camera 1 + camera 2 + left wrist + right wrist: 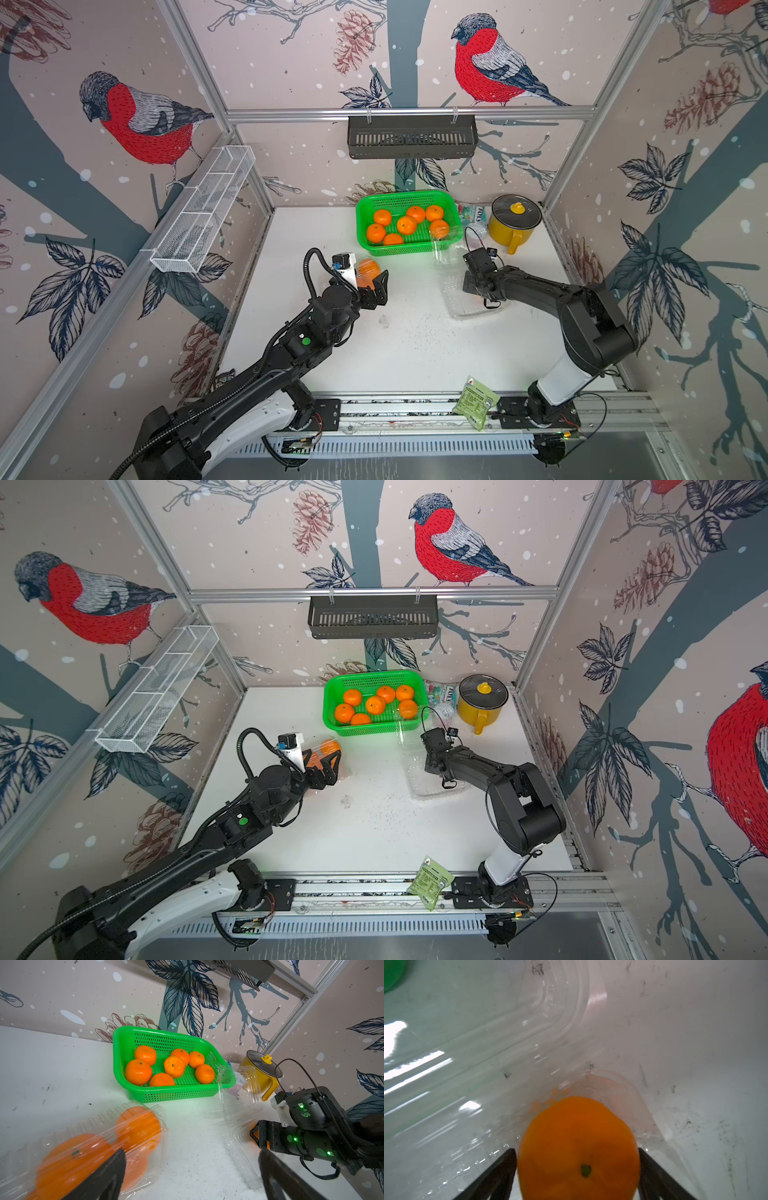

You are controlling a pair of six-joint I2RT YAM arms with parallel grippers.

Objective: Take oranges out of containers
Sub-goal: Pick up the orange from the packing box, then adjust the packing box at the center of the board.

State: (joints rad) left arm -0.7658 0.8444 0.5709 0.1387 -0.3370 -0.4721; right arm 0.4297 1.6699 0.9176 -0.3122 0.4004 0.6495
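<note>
Both top views look steeply down over the table (pixel 407 357). The left wrist camera looks low across it, sharing their green basket (pixel 119 1059); the right wrist camera sits close, apparently just above one orange (pixel 578 1147).

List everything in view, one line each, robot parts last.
table: one, white, under everything
basket: one, green, back of table
basket oranges: seven, orange, in basket
closed box: one, clear, front left of basket
boxed oranges: at least three, orange, in closed box
open box: one, clear, front right of basket
orange: one, orange, in open box
pot: one, yellow, lidded, right of basket
black rack: one, black, back rail
mesh rack: one, white, left wall
packet: one, green, front rail
left gripper: one, black, open, at closed box
right gripper: one, black, jaws flank orange, grip unclear
</note>
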